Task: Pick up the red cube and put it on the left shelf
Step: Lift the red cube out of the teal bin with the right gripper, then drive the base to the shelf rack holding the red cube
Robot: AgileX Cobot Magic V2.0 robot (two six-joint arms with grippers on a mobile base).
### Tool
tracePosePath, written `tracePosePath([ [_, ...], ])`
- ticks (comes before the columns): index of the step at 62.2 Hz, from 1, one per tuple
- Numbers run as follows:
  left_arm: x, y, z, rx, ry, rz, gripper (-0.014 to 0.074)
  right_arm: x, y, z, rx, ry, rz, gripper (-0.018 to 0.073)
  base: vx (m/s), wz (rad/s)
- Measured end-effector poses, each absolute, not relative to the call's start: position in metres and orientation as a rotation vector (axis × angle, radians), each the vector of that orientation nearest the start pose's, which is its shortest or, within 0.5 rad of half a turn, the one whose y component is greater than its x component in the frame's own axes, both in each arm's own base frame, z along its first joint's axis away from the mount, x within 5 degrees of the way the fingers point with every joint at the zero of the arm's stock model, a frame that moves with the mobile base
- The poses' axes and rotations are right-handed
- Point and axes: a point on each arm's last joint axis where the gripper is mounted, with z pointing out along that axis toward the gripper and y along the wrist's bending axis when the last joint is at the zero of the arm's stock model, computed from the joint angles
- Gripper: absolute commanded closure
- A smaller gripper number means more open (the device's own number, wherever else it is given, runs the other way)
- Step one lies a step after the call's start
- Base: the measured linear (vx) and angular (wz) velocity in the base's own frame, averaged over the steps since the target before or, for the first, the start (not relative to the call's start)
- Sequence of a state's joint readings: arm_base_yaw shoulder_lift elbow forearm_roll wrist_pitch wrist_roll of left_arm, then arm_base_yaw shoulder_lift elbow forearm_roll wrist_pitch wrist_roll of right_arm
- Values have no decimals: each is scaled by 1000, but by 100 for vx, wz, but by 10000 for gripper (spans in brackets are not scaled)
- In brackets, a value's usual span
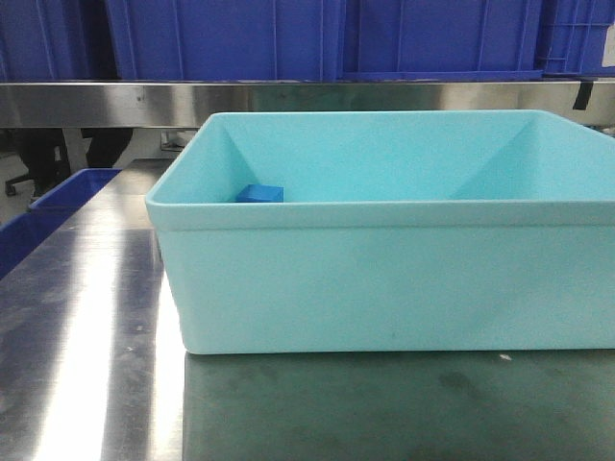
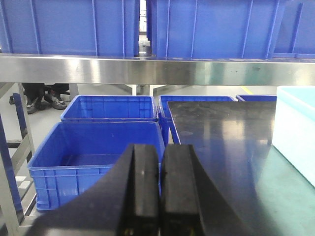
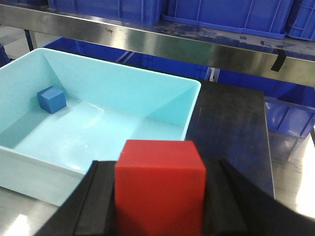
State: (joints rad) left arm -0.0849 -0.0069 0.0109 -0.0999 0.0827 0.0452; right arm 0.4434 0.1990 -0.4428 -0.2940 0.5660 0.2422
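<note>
Lower centre, the right end effector (image 3: 160,199) clamps the red cube (image 3: 160,177) clear of the tub (image 3: 123,96), ready for the left shelf (image 3: 162,45); the left end effector (image 2: 160,189) sits pinched together, empty.

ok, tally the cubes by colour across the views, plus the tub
Red cube: 1
Blue cube: 1, lying inside the tub
Turquoise plastic tub: 1
Total: 3
</note>
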Motion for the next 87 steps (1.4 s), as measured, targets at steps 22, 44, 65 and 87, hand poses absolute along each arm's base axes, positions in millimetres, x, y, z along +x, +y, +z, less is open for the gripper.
tracePosePath([
  [22, 56, -6, 202, 30, 1571, -116, 496, 50, 8, 299, -291, 1766, 173, 436, 0, 0],
  [44, 56, -6, 202, 30, 1571, -116, 495, 50, 8, 298, -291, 1767, 173, 436, -2, 11],
  [65, 56, -6, 202, 30, 1571, -116, 496, 50, 8, 298, -291, 1766, 173, 436, -9, 39],
  [87, 56, -6, 202, 30, 1571, -116, 496, 50, 8, 298, -291, 1766, 173, 436, -15, 74],
])
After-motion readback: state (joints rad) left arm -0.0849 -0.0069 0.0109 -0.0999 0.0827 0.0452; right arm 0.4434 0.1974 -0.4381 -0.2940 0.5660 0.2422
